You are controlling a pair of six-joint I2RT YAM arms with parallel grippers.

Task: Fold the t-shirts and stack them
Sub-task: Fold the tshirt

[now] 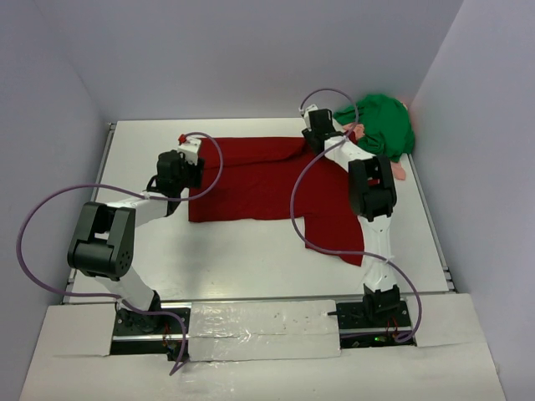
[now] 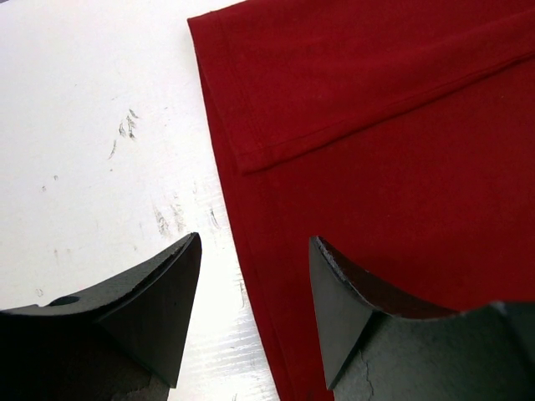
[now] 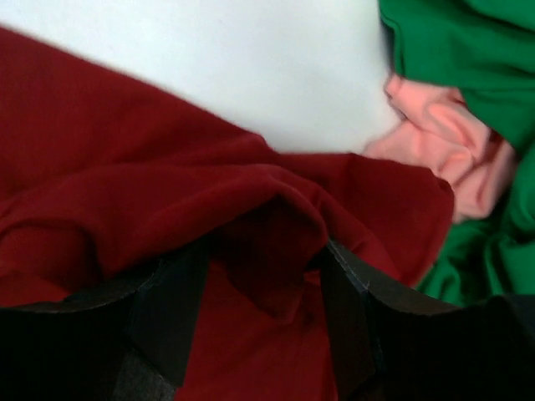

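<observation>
A large dark red t-shirt (image 1: 251,180) lies spread across the middle of the white table (image 1: 251,259). My left gripper (image 1: 192,170) hovers over the shirt's left edge, open; in the left wrist view the gripper (image 2: 255,242) straddles that hemmed edge (image 2: 242,159), one finger over bare table and one over cloth. My right gripper (image 1: 318,138) is at the shirt's far right corner, open, and a raised fold of red cloth (image 3: 276,209) bunches loosely between its parted fingers (image 3: 266,251). A bright green t-shirt (image 1: 384,125) lies crumpled at the back right, with salmon-pink cloth (image 3: 451,142) tucked against it.
White walls enclose the table on the left, back and right. The green and pink pile sits against the back right corner. Purple cables loop from both arms above the tabletop. A lower flap of the red shirt (image 1: 338,234) runs under the right arm.
</observation>
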